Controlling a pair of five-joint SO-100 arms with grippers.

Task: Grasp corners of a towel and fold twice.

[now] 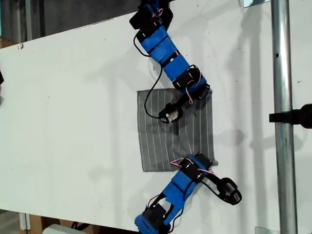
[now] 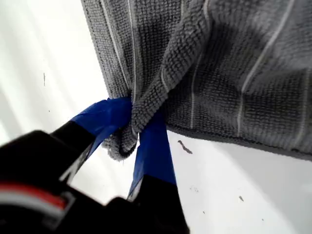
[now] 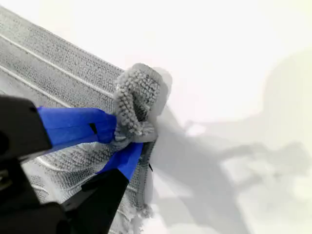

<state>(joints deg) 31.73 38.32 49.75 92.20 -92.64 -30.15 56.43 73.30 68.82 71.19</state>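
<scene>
The grey striped towel (image 1: 158,141) lies flat on the white table (image 1: 73,122), right of the middle in the exterior view. My first gripper (image 1: 209,159) reaches in from the exterior view's bottom and is shut on the towel's lower right corner (image 2: 119,148); its blue fingers (image 2: 105,119) pinch the bunched cloth (image 2: 234,73). My second gripper (image 1: 205,92) comes down from the exterior view's top. It is shut on the upper right corner (image 3: 139,92), which is crumpled into a knob between its blue fingers (image 3: 73,126). The rest of the towel (image 3: 44,68) stays flat.
A vertical metal pole (image 1: 282,117) with a black clamp (image 1: 297,116) stands along the exterior view's right side. The table's front edge runs along the exterior view's bottom left. The second arm's links (image 1: 163,46) cross above the towel's top edge.
</scene>
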